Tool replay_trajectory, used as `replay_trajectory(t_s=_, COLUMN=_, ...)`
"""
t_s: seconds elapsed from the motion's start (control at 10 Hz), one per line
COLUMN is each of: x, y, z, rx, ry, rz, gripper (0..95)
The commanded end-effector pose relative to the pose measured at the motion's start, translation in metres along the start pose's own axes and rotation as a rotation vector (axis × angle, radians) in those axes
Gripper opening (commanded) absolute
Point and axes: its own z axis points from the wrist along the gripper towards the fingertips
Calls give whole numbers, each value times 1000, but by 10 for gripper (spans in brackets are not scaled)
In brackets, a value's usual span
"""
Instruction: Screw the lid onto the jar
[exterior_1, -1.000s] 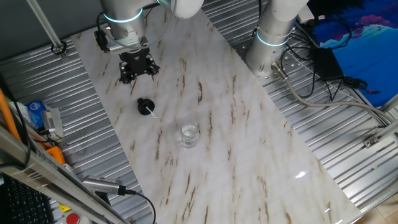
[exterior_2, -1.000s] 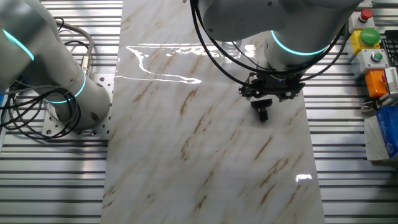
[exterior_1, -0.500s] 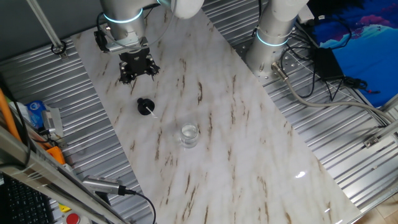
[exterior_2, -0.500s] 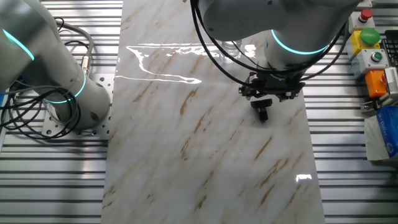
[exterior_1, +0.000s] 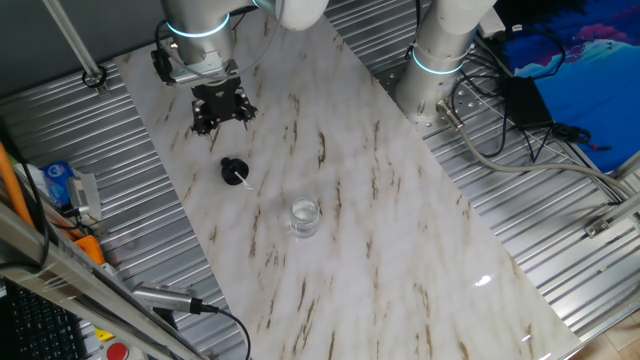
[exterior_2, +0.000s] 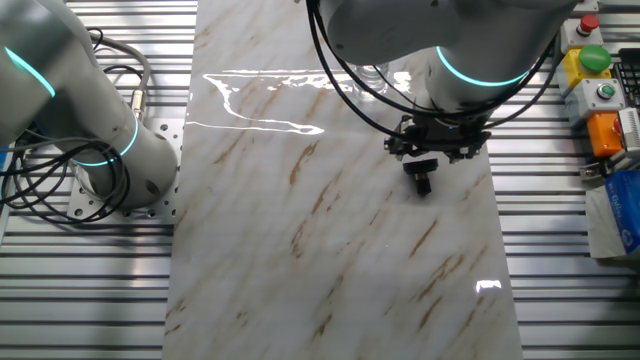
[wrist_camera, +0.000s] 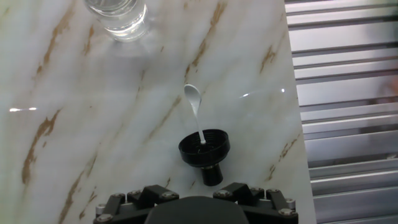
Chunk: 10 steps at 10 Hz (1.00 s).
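Black lid (wrist_camera: 204, 149) on marble table (exterior_1: 400, 230), a white spoon (wrist_camera: 194, 106) resting in it, well apart from glass jar (wrist_camera: 118, 17) | my gripper (exterior_1: 219, 110) hangs near the lid, holding nothing, jaw width untellable | risk: spoon fouls my grasp, lid skids on slick marble.

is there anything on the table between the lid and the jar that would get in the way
Nothing visible blocks it. The lid lies on bare marble, the jar stands apart from it, and only a small white spoon attached to the lid points toward the jar. The gripper hangs apart from both.
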Motion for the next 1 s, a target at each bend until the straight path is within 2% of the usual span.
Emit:
replay_trajectory(t_s=0.1, x=0, y=0, z=0, rx=0, ry=1, rz=-1, gripper=760)
replay_trajectory(t_s=1.0, x=0, y=0, z=0, rx=0, ry=13, rz=-11, gripper=760)
